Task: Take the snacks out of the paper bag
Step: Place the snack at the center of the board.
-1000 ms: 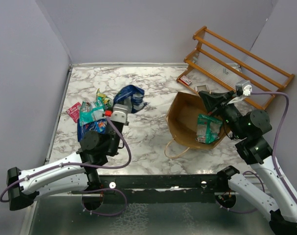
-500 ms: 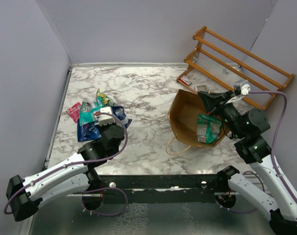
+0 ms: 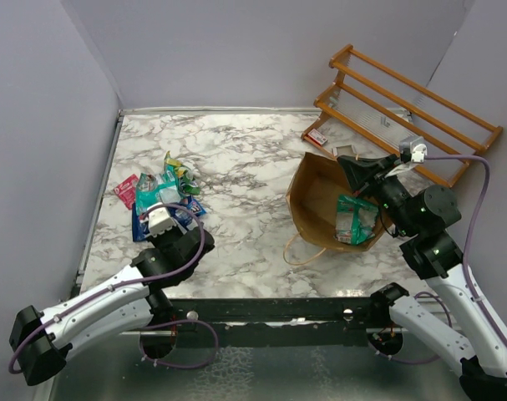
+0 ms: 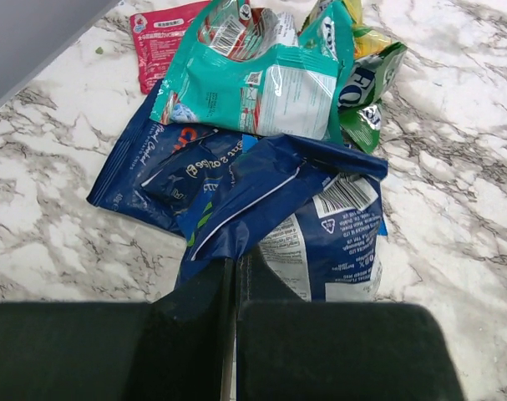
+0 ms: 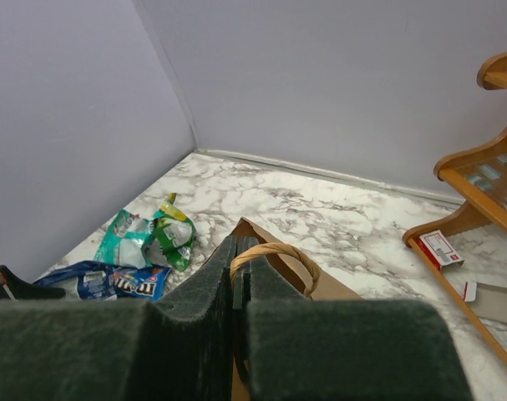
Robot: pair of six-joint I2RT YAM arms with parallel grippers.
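Left claw (image 4: 235,269) pinched a dark blue crinkly foil packet (image 4: 253,188) — right claw (image 5: 239,244) clenched the rim of the brown kraft paper bag (image 3: 313,199).

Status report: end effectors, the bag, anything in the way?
Left end effector shut on blue packet. Right end effector shut on paper bag rim. One green packet inside bag. Wooden rack behind bag, not blocking.

The marble-patterned worktop (image 3: 253,159) carries a heap of snack packets (image 3: 161,196) near its left edge, an open brown paper bag (image 3: 307,213) towards the right, and, at the far right corner, a wooden rack (image 3: 403,109) with a small red-and-white box (image 3: 317,138) just beside it.
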